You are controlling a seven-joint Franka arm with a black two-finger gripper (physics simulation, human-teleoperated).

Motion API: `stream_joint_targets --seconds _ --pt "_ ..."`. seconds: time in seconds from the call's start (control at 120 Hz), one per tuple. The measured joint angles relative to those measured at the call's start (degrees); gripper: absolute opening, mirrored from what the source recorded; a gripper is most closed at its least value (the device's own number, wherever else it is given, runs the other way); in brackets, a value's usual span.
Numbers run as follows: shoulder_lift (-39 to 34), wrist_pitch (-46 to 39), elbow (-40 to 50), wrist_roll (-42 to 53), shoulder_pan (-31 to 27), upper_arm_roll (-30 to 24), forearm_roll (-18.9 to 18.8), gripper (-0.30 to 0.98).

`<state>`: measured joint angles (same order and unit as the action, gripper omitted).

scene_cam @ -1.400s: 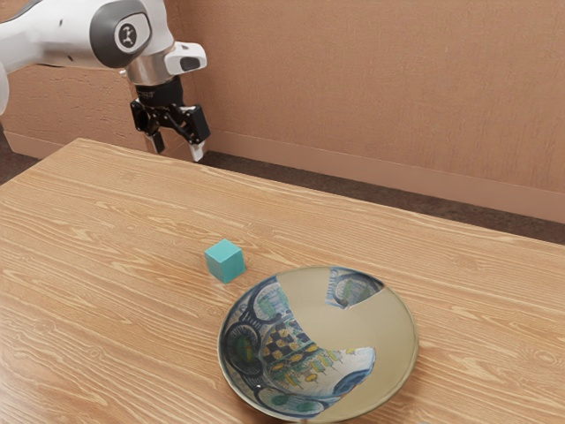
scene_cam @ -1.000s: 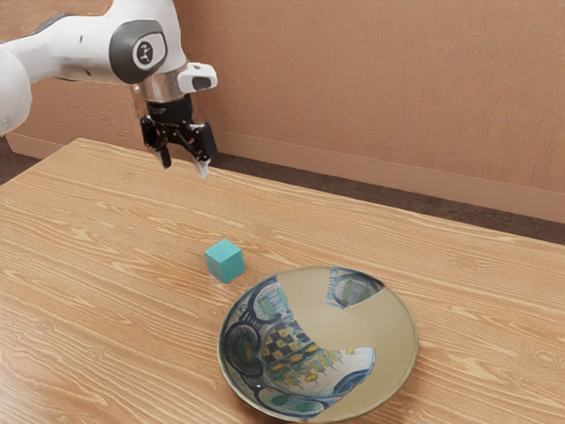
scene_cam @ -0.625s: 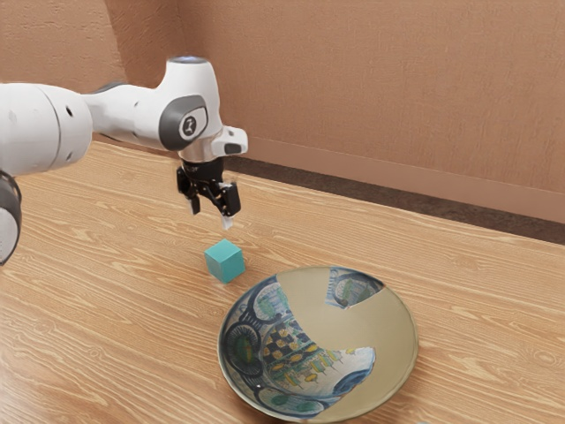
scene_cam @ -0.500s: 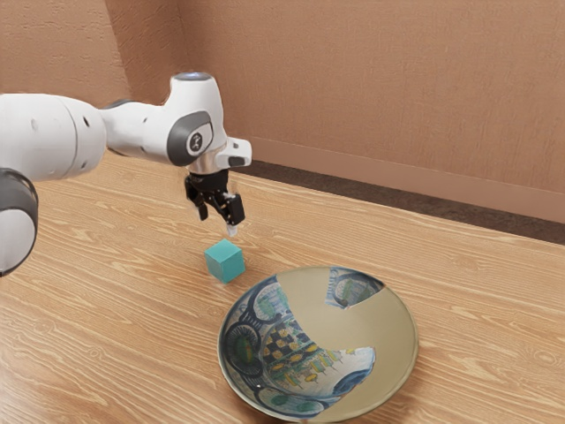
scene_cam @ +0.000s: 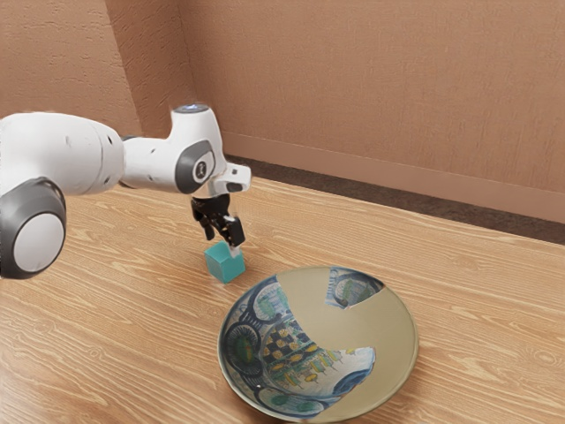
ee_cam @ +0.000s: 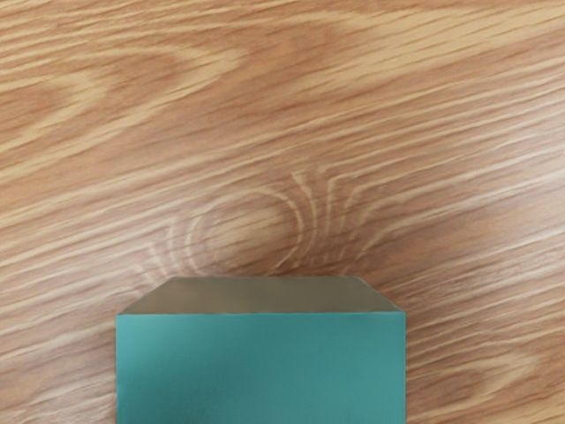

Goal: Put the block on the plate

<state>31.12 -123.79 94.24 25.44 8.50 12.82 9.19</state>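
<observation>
Resting on the surface (scene_cam: 97, 300), well in from its far edge, the teal block (scene_cam: 222, 266) lies just under the pincer (scene_cam: 223, 245), near the plate (scene_cam: 393, 340). The pincer's fingers stand apart, one tip overlapping the block's upper corner in the exterior view, with nothing gripped. Compared with the earlier frame, the pincer is lower and closer; block and plate have not moved.

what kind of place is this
Probably a simulated indoor room set up for robot trials: a wood-grain table, a plain textured wall behind it, and a white jointed arm reaching over the tabletop.
</observation>
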Motion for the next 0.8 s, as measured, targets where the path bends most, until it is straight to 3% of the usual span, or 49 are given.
stream_joint_targets --seconds 0.475,0.642,0.8 --pt "4.1 -1.9 -0.35 4.22 -0.15 0.18 1.06 0.68" --pt "4.14 -2.17 -0.35 4.91 -0.15 0.19 1.43 0.38" --pt "3.7 -2.31 -0.49 5.26 -0.14 0.29 1.34 0.38"
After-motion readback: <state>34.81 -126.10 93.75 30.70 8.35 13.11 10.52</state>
